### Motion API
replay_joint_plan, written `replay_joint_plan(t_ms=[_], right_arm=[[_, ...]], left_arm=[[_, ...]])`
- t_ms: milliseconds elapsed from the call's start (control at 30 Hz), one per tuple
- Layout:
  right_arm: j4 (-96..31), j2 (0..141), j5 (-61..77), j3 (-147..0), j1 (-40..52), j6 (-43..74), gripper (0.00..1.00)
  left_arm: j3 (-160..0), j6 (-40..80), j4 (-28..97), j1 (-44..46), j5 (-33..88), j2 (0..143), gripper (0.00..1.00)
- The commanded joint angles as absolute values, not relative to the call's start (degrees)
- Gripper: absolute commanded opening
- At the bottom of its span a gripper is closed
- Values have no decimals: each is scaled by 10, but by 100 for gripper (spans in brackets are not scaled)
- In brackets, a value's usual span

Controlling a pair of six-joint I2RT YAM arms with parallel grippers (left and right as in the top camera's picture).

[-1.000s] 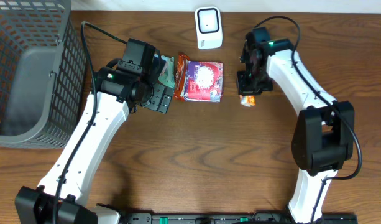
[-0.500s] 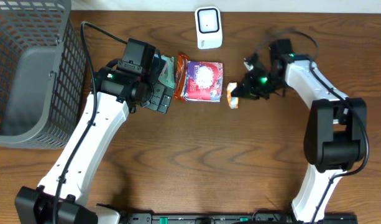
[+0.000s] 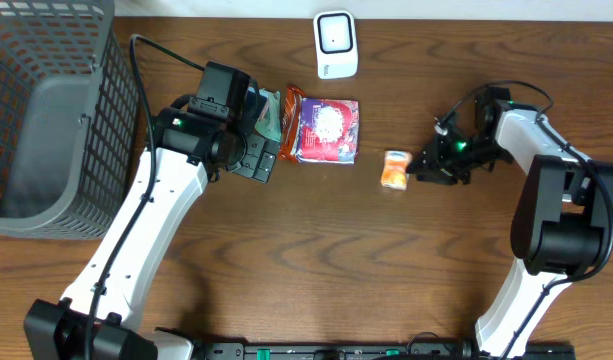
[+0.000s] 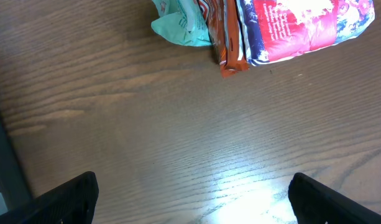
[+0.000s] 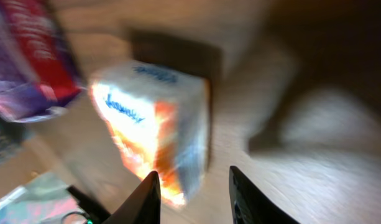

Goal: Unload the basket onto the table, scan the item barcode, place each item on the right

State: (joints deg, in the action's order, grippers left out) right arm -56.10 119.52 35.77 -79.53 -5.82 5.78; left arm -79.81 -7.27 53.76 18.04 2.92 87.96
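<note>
My right gripper [image 3: 416,176] stands part-open and empty, just right of the orange-and-white packet [image 3: 393,170], which lies centre-right on the table [image 3: 316,250]. It looks light and squashy, so I'd pinch its narrow sides gently.

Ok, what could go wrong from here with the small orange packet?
The orange packet lies on the table just beyond the parted jaws of the right gripper, away from the white scanner; its barcode may go unread. A grasp attempt could nudge it toward the purple packet.
</note>
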Motion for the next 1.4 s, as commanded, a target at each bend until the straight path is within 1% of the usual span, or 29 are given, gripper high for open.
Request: replay_joint_plan(t_ms=[0, 67, 167, 200, 267, 333, 467, 633, 733, 833, 933, 1000, 1067, 1133, 1367], right_arm=[[-590, 1199, 281, -835, -59, 57, 34], [-615, 1199, 273, -856, -58, 57, 36], [-646, 1199, 276, -892, -52, 57, 42], [-647, 1199, 276, -895, -50, 57, 45], [-645, 1199, 276, -896, -44, 57, 54], [-636, 1199, 275, -892, -38, 57, 58], [-613, 1199, 272, -878, -24, 62, 59], [-567, 1199, 211, -851, -3, 132, 59], [-533, 1199, 211, -828, 6, 144, 59], [-503, 1199, 213, -799, 12, 158, 52], [-483, 1199, 223, -774, 13, 159, 37], [-480, 1199, 247, -764, 13, 158, 18], [-483, 1199, 279, -762, 13, 156, 5], [-485, 1199, 318, -762, 13, 149, 1], [-485, 1199, 608, -763, -25, 47, 1]], left_arm=[[-805, -65, 539, 179, 32, 881, 98], [-805, -65, 539, 179, 32, 881, 98], [-805, -65, 539, 179, 32, 881, 98], [-805, -65, 539, 179, 32, 881, 98], [-805, -65, 539, 179, 32, 881, 98], [-805, -65, 539, 179, 32, 881, 98], [-805, -65, 539, 179, 32, 881, 98], [-805, -65, 539, 179, 32, 881, 98], [-805, -65, 539, 179, 32, 881, 98], [-805, -65, 539, 179, 32, 881, 98], [-805, -65, 539, 179, 32, 881, 98], [-805, -65, 539, 179, 32, 881, 98], [-805, -65, 539, 179, 32, 881, 98], [-805, -65, 539, 179, 32, 881, 98], [-805, -65, 539, 179, 32, 881, 98]])
